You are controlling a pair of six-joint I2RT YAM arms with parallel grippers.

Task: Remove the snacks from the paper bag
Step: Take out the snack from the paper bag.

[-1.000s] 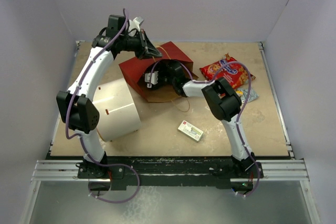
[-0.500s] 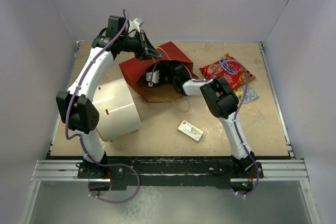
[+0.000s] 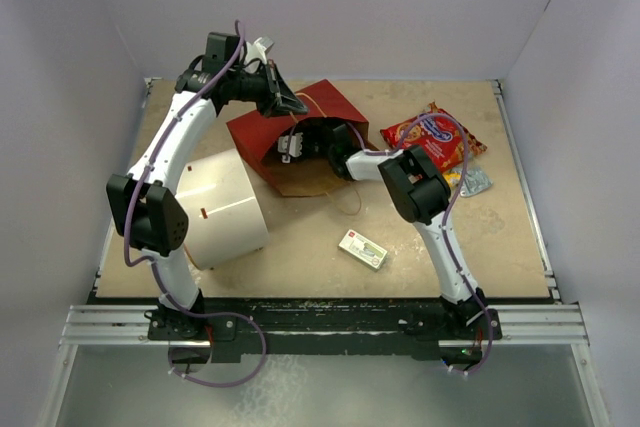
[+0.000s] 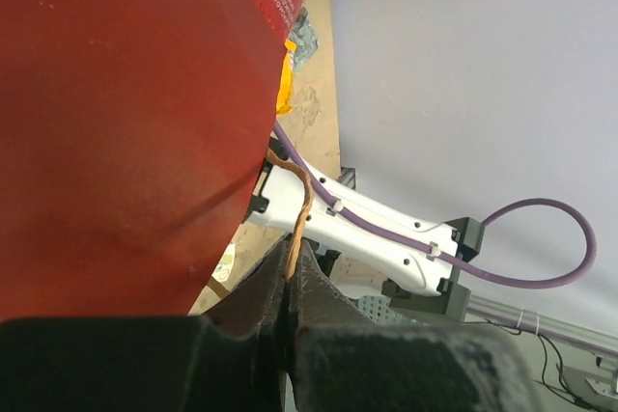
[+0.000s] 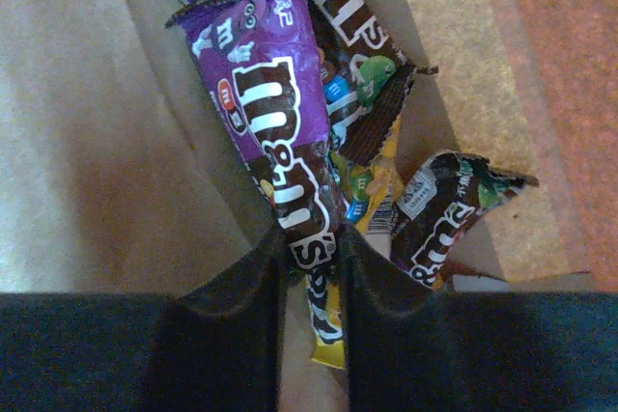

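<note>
Snacks (image 5: 444,209) mostly lie inside the paper bag (image 3: 262,137), on its side near the bench's (image 3: 300,257) far edge; red cookie bag (image 3: 432,139) and small packets (image 3: 470,182) are already out toward the far right corner; right gripper (image 5: 311,243) pinches a purple packet (image 5: 270,113); left gripper (image 4: 290,277) is clamped on the handle (image 4: 299,209).

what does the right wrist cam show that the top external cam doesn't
Right wrist only: inside the paper bag, a purple m&m's packet between the fingers of the right gripper, with brown packets and a yellow packet beside it.
Top external only: the white cylinder, the small white-and-green box, the red cookie bag lying outside, and the left gripper at the bag's upper edge.
Both: the paper bag and the right arm, its end inside the bag.
</note>
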